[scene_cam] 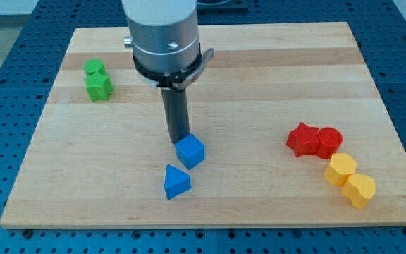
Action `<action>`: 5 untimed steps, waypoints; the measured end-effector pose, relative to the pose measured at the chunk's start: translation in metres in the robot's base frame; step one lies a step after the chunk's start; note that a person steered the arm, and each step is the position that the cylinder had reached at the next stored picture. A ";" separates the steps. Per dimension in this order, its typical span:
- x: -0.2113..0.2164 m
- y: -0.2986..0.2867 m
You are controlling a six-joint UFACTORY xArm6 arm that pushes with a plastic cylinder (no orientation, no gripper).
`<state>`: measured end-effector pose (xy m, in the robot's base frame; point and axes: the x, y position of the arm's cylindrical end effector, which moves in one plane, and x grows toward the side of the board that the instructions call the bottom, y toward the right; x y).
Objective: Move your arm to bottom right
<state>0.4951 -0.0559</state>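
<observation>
My tip point(179, 141) is the lower end of the dark rod, near the board's middle, touching or just behind the top left of a blue cube point(190, 152). A blue triangular block point(176, 182) lies just below the cube toward the view's bottom. At the view's right sit a red star-shaped block point(302, 139) and a red round block point(328, 142), side by side. Below them lie a yellow hexagonal block point(340, 170) and a yellow heart-shaped block point(359, 190). The tip is far to the left of these.
Two green blocks point(97, 79) sit together at the view's upper left. The wooden board point(259, 63) lies on a blue perforated table point(5, 85). The arm's grey cylinder point(162, 35) rises above the rod.
</observation>
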 end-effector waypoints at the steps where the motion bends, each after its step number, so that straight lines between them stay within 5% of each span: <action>1: 0.016 -0.003; 3: -0.030 0.043; 5: -0.062 0.251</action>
<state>0.4333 0.1947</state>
